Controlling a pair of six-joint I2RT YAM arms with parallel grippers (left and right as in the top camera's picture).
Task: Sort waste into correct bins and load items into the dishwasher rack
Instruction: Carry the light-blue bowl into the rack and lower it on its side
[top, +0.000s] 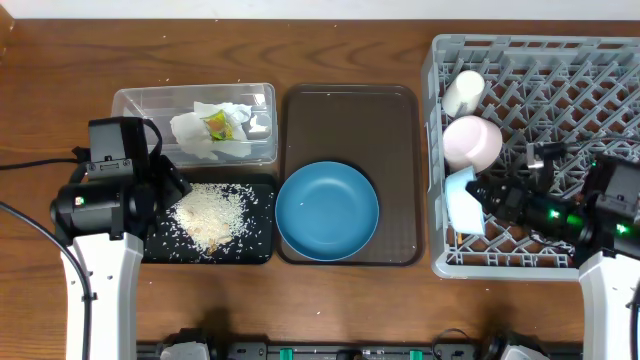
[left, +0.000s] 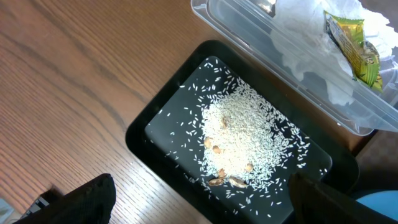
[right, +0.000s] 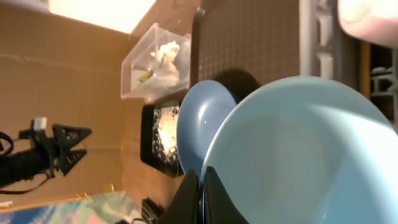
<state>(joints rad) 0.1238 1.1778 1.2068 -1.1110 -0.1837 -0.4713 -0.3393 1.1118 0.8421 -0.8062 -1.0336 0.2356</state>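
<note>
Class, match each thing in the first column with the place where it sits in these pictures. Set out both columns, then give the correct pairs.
Column one:
1. rice grains
2. crumpled napkin
3. dark-blue plate
4. light-blue bowl

Column two:
A. on the brown serving tray
B. held by the right gripper
C. in the black tray
D. in the clear tub

Pairs: 1-C, 2-D, 3-A, 4-B
</note>
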